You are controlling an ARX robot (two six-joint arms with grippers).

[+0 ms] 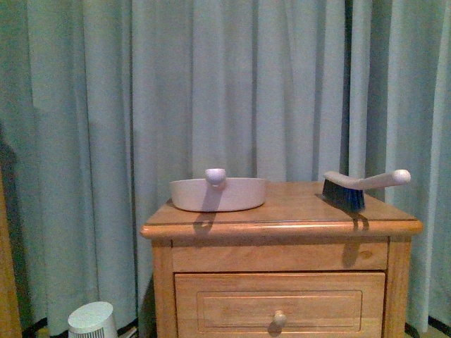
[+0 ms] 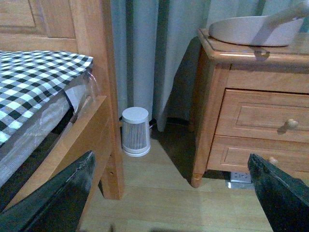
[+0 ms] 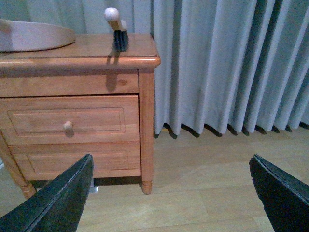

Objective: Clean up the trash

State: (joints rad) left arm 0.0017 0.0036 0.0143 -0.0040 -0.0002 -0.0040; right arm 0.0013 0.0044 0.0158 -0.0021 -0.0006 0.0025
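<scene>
No crumpled white paper wad shows in any view; the trash is out of view. A beige dustpan (image 1: 218, 193) lies on the wooden nightstand (image 1: 282, 224), handle toward me, and shows in the left wrist view (image 2: 256, 30) and right wrist view (image 3: 34, 36). A hand brush (image 1: 361, 186) with dark bristles lies at the nightstand's right; it also shows in the right wrist view (image 3: 117, 30). My left gripper (image 2: 171, 193) is open and empty, low above the floor left of the nightstand. My right gripper (image 3: 171, 193) is open and empty, low above the floor at its right.
A small white ribbed canister (image 2: 135, 131) stands on the floor between the bed frame (image 2: 104, 96) and the nightstand; it also shows in the front view (image 1: 93, 320). A black-and-white checked cover (image 2: 34, 82) lies on the bed. Grey curtains (image 1: 225, 84) hang behind. A power strip (image 2: 240, 177) lies under the nightstand.
</scene>
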